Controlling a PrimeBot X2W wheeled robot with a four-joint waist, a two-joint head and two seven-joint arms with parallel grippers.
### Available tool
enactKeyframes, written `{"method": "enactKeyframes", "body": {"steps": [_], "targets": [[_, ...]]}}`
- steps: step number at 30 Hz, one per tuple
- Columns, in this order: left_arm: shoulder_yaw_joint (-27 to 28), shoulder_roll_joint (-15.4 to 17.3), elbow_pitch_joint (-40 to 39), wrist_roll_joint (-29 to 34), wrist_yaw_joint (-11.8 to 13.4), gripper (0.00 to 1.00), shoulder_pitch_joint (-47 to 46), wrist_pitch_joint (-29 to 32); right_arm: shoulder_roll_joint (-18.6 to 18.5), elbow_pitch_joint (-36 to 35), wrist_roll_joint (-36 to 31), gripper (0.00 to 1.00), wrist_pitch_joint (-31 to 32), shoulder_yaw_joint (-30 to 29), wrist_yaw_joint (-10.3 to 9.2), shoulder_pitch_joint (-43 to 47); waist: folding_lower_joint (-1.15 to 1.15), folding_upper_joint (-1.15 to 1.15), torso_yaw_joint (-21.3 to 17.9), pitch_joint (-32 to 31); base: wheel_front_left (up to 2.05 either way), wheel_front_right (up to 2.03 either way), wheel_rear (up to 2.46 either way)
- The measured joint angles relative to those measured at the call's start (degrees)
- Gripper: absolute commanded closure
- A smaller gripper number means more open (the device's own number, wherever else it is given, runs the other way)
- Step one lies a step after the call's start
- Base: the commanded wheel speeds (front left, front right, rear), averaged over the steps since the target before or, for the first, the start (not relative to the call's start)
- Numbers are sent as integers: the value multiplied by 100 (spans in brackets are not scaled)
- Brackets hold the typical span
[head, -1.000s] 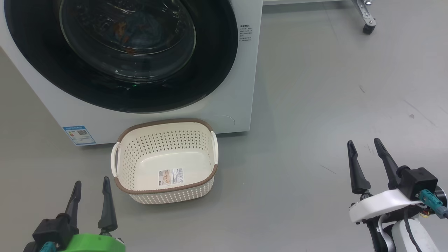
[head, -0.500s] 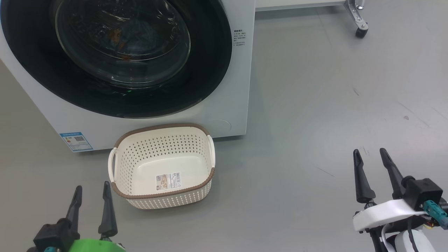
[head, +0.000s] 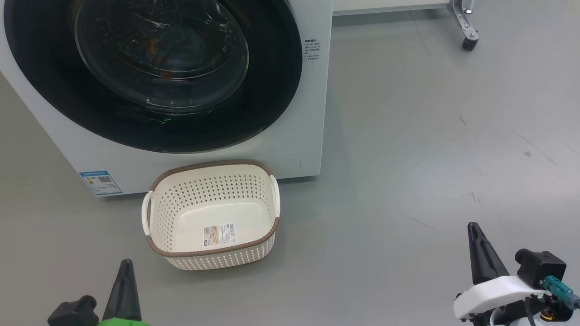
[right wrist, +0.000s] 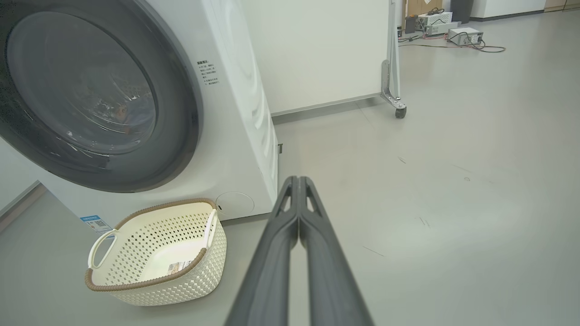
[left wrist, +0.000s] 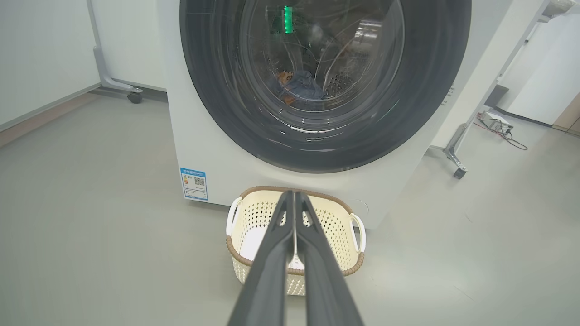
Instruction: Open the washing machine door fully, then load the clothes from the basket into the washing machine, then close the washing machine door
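Left jaws pressed together, gripping nothing. Right jaws also pressed together, bare. Basket (head: 181, 226) on floor (head: 408, 158), straight ahead of left jaws and ahead-left of right jaws, its bottom sticker (head: 219, 235) exposed. Just beyond basket stands washer (head: 312, 145), door (head: 276, 90) shut flush. Clothes (left wrist: 301, 88) lie inside washer, seen through door glass, well beyond both jaws.

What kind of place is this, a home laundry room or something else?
Probably a lab or test room, not a home. The washing machine stands on a bare grey floor, near a white partition on castor wheels, and electronic boxes with loose cables lie farther back.
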Motion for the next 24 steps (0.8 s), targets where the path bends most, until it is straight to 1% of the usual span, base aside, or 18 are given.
{"method": "enactKeyframes", "body": {"steps": [9,20,24], "targets": [[51,0,54,-805,0,100,-26,202,1,68,889,100,234,-111,0,-39,0,0,35,-13,0,0,0],[146,2,78,-1553,-9,100,-137,445,2,84,1722,100,512,-194,0,-129,0,0,75,-28,0,0,0],[164,3,83,-1722,-10,100,-159,524,2,87,1947,100,578,-230,0,-133,0,0,86,-32,0,0,0]]}}
